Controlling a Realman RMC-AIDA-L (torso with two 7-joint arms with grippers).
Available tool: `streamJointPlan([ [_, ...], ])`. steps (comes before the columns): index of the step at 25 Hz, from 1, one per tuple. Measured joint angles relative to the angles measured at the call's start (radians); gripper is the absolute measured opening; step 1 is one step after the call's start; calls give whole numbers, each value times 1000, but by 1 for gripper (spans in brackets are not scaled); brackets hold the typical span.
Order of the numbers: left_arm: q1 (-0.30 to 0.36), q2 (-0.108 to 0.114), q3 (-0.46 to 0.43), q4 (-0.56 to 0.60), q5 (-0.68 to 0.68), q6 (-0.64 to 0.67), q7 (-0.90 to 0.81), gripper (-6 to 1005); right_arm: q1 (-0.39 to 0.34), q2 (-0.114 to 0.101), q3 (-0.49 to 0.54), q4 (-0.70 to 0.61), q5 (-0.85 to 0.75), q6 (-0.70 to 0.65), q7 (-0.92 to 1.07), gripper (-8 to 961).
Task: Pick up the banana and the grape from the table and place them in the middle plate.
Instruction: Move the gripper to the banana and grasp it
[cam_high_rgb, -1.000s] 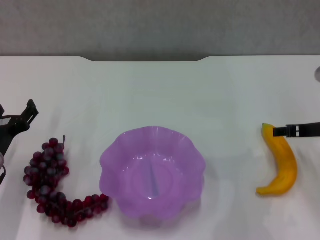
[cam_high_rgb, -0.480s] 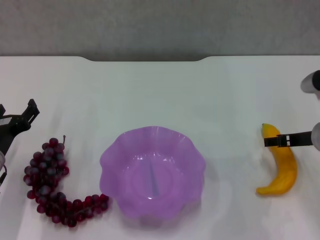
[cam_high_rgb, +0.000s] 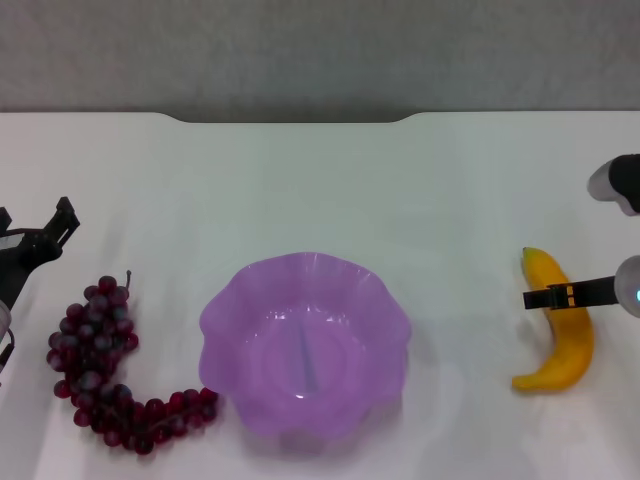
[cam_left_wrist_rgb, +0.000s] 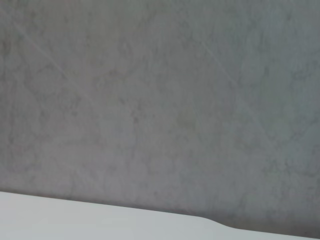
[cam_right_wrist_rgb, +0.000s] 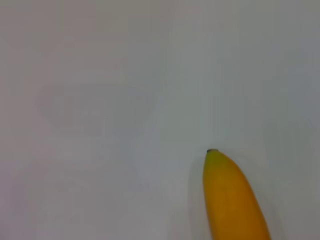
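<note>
The yellow banana (cam_high_rgb: 572, 345) lies on the white table (cam_high_rgb: 320, 190) at the right. My right gripper (cam_high_rgb: 560, 296) reaches in from the right edge and crosses over the banana's upper part. In the right wrist view the banana's greenish tip (cam_right_wrist_rgb: 232, 200) lies on the table. The dark red grape bunch (cam_high_rgb: 95, 340) lies at the left, its tail curling toward the purple middle plate (cam_high_rgb: 230, 320), which stands empty at the centre. My left gripper (cam_high_rgb: 35, 235) is open and empty at the left edge, just behind the grapes.
The table's notched far edge (cam_high_rgb: 290, 120) meets a grey wall. The left wrist view shows only that wall and a strip of table (cam_left_wrist_rgb: 75, 220). Bare table lies between the plate and the banana.
My right gripper has moved from the banana's far tip toward the near side and a little left, and now crosses its upper part. The left arm, grapes, plate and banana have not moved.
</note>
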Motion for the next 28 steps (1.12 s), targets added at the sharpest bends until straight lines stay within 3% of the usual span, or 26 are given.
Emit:
streamJointPlan([
  [25, -6, 0, 0, 0, 0, 0, 0, 893, 26, 1, -90, -90, 24, -81, 0, 873],
  [28, -6, 0, 0, 0, 0, 0, 3, 893, 26, 1, -90, -94, 24, -86, 0, 811],
])
